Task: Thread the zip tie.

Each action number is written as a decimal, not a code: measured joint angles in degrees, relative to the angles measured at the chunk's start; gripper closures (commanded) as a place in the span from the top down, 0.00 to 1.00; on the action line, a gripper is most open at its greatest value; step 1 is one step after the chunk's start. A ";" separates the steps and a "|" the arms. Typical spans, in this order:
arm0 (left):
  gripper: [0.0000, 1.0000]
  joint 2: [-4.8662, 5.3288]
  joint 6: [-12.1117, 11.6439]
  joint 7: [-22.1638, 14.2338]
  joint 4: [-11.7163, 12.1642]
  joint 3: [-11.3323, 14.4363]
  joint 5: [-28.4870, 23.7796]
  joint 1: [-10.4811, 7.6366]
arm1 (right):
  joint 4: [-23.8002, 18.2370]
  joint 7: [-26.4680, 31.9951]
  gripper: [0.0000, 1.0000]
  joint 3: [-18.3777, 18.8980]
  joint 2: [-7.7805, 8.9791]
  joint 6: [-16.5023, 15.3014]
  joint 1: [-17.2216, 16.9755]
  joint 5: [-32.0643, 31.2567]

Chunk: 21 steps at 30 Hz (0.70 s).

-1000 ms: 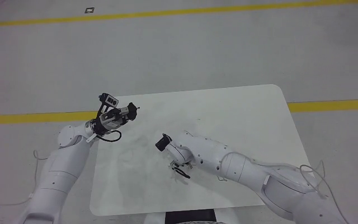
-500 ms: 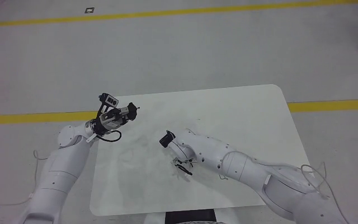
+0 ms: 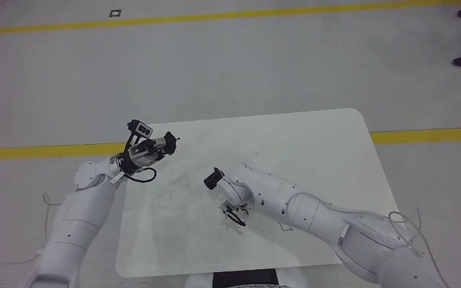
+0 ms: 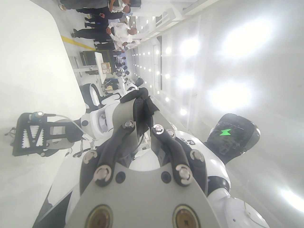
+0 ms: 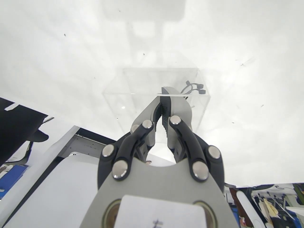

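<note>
Right gripper, jaws pressed together with nothing seen between them, at a clear square-walled plastic box on the white table; small black plastic zip ties lie curled in one corner of the box. Left gripper, near the table's corner, jaws closed on a thin black piece of unclear kind. The ties are judged light, springy and slick, best pinched flat across the strap, leaving the head free.

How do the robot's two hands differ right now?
The left hand clamps a dark bundle; the right hand is shut with nothing seen between. The left hand sits by a corner of the table; the right hand at a clear box. Both are closed.
</note>
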 measured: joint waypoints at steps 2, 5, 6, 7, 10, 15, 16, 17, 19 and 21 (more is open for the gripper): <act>0.00 0.00 0.00 0.00 0.00 0.00 0.00 0.00 | -0.30 0.00 0.00 0.07 0.25 0.00 -0.17 -1.78; 0.00 0.00 0.00 0.00 0.00 0.00 0.00 0.00 | -0.73 0.00 0.00 0.25 0.52 0.00 -0.62 -3.23; 0.00 0.00 0.00 0.00 0.00 0.00 0.00 0.00 | -0.76 0.00 0.00 0.24 0.58 0.00 -0.71 -3.58; 0.00 0.00 0.00 0.00 0.00 0.00 0.00 0.00 | -0.77 0.00 0.00 0.21 0.64 0.00 -0.78 -3.91; 0.00 0.00 0.00 0.00 0.00 0.00 0.00 0.00 | -0.93 0.00 0.00 0.33 0.76 0.00 -1.02 -4.43; 0.00 0.00 0.00 0.00 0.00 0.00 0.00 0.00 | -1.74 0.00 0.13 1.21 1.07 0.00 -1.53 -4.44; 0.00 0.00 0.00 0.00 0.00 0.00 0.00 0.00 | -2.02 0.00 0.13 1.41 1.18 0.00 -1.64 -4.42; 0.00 0.00 0.00 0.00 0.00 0.00 0.00 0.00 | -2.35 0.00 0.12 1.63 1.34 0.00 -1.80 -4.44; 0.00 0.00 0.00 0.00 0.00 0.00 0.00 0.00 | -2.88 0.00 0.11 1.84 1.64 0.00 -2.04 -4.43; 0.00 0.00 0.00 0.00 0.00 0.00 0.00 0.00 | -3.21 0.00 0.13 1.89 1.90 0.00 -2.16 -4.38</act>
